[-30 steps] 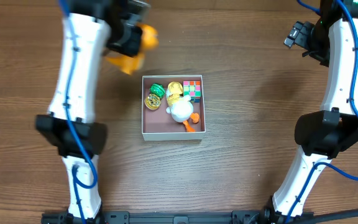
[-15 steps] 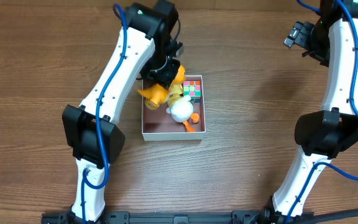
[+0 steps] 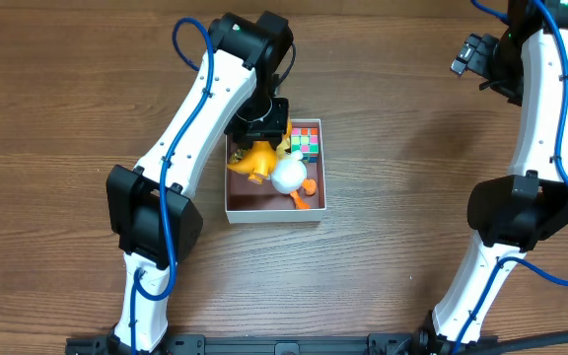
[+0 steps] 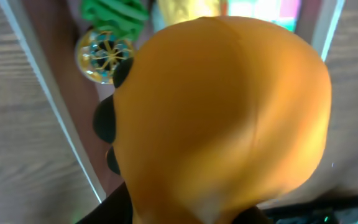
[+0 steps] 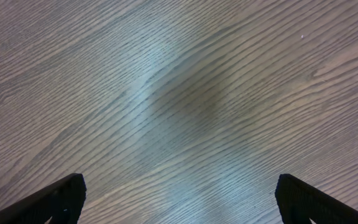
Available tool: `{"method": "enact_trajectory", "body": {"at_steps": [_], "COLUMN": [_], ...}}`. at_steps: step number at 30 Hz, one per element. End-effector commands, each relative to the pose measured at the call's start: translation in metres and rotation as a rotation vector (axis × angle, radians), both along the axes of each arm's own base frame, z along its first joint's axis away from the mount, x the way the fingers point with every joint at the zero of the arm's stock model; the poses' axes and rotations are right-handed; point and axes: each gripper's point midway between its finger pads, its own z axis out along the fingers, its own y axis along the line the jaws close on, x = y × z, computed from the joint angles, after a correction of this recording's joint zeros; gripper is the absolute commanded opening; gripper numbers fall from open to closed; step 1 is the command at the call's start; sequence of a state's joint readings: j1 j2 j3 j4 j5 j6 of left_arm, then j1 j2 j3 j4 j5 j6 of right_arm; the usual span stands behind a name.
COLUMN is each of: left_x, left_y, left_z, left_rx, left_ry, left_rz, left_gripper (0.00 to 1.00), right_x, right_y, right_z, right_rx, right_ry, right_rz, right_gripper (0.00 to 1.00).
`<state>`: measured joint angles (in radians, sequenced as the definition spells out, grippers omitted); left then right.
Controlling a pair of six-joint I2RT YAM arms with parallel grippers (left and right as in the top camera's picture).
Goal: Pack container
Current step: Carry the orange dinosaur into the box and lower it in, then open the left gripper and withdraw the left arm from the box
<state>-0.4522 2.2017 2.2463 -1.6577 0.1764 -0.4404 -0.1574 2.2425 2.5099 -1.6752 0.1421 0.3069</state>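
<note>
Two arms in overhead view. Left gripper (image 3: pixel 261 136) over square shallow white-walled cardboard container (image 3: pixel 274 217) at mid-table, letting go of rounded orange plastic toy (image 3: pixel 255 160); toy low in container's upper-left part. White duck toy (image 3: pixel 286 177) and multicolour cube (image 3: pixel 307 140) also inside. Right gripper (image 3: pixel 473 54) at far right, well apart from container.
Left wrist view: orange toy fills frame; green toy (image 4: pixel 114 9) and round yellow-teal disc (image 4: pixel 103 54) beyond it.
Right wrist view: fingers (image 5: pixel 61 196) spread wide over bare wooden table (image 5: pixel 179 93).
</note>
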Motion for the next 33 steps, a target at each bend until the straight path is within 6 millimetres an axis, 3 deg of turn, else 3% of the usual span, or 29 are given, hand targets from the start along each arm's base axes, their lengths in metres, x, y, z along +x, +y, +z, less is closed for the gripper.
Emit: {"method": "enact_trajectory", "body": {"at_steps": [1, 10, 13, 24, 29, 32, 33], "left_x": [0.000, -0.012, -0.013, -0.003, 0.010, 0.025, 0.035], "left_y": [0.007, 0.012, 0.012, 0.006, -0.003, -0.006, -0.007], "left_z": [-0.005, -0.036, -0.038, -0.039, -0.023, 0.001, 0.023], "left_rx": [0.068, 0.101, 0.103, 0.075, -0.016, -0.055, -0.085], "left_ry": [0.000, 0.075, 0.081, 0.042, -0.015, -0.097, -0.171], "left_rz": [0.099, 0.097, 0.097, 0.085, 0.004, -0.037, -0.074], "left_gripper": [0.40, 0.40, 0.56, 0.62, 0.63, 0.65, 0.72], "right_x": [-0.002, -0.002, -0.002, -0.002, -0.002, -0.002, -0.002], "right_y": [-0.003, -0.003, -0.003, -0.003, -0.003, -0.003, -0.003], "right_z": [0.009, 0.009, 0.009, 0.009, 0.009, 0.009, 0.009], "right_rx": [-0.017, -0.017, -0.017, -0.017, -0.017, -0.017, -0.017], "right_ry": [-0.023, -0.023, -0.023, -0.023, -0.023, -0.023, -0.023], "right_rz": [-0.009, -0.009, -0.009, -0.009, -0.009, -0.009, -0.009], "right_gripper": [1.00, 1.00, 1.00, 1.00, 1.00, 1.00, 1.00]}}
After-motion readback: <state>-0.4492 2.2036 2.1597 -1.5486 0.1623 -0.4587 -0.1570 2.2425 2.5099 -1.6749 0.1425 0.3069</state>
